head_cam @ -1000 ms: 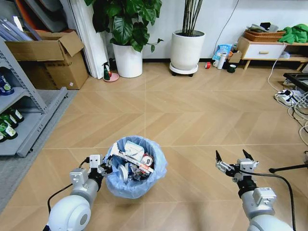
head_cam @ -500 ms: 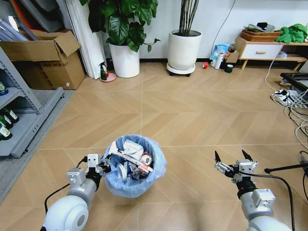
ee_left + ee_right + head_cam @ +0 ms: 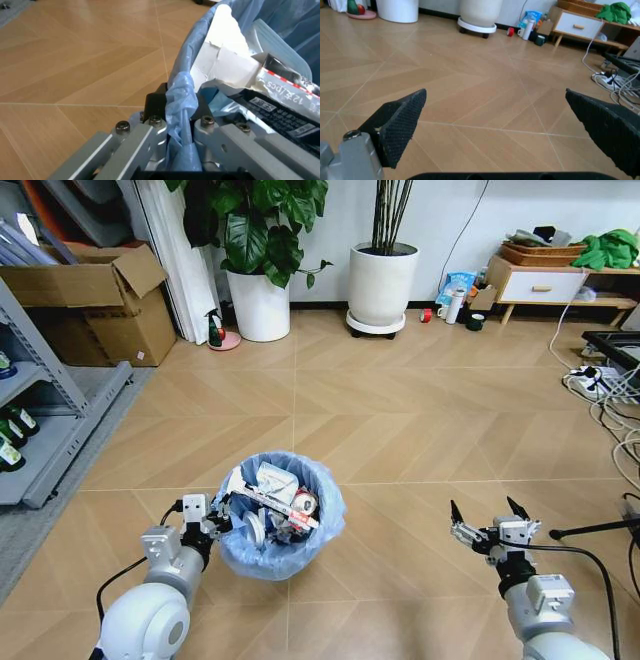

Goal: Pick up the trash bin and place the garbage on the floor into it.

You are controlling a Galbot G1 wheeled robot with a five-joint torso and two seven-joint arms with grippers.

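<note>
The trash bin (image 3: 280, 552), lined with a crinkly light-blue bag, sits low in the head view and holds garbage (image 3: 275, 508): white paper, a red can, printed wrappers. My left gripper (image 3: 218, 518) is shut on the bin's left rim. In the left wrist view its fingers (image 3: 155, 106) pinch the blue bag edge of the trash bin (image 3: 181, 98), with torn white card and a pale-blue mask of the garbage (image 3: 240, 71) inside. My right gripper (image 3: 489, 518) hovers open and empty over the chevron wooden floor (image 3: 400, 420) at lower right, and its fingertips (image 3: 402, 116) stand wide apart above bare planks.
Two big white plant pots (image 3: 383, 285) stand against the back wall. Cardboard boxes (image 3: 95, 305) and a grey shelf (image 3: 40, 420) line the left. A low cabinet (image 3: 545, 280), cables and a power strip (image 3: 600, 385) lie at the right. A bottle and mug (image 3: 458, 308) stand near the cabinet.
The bin and my left gripper sit slightly higher in the head view than half a second ago. The right gripper has dropped a little lower. The grip on the rim is unchanged.
</note>
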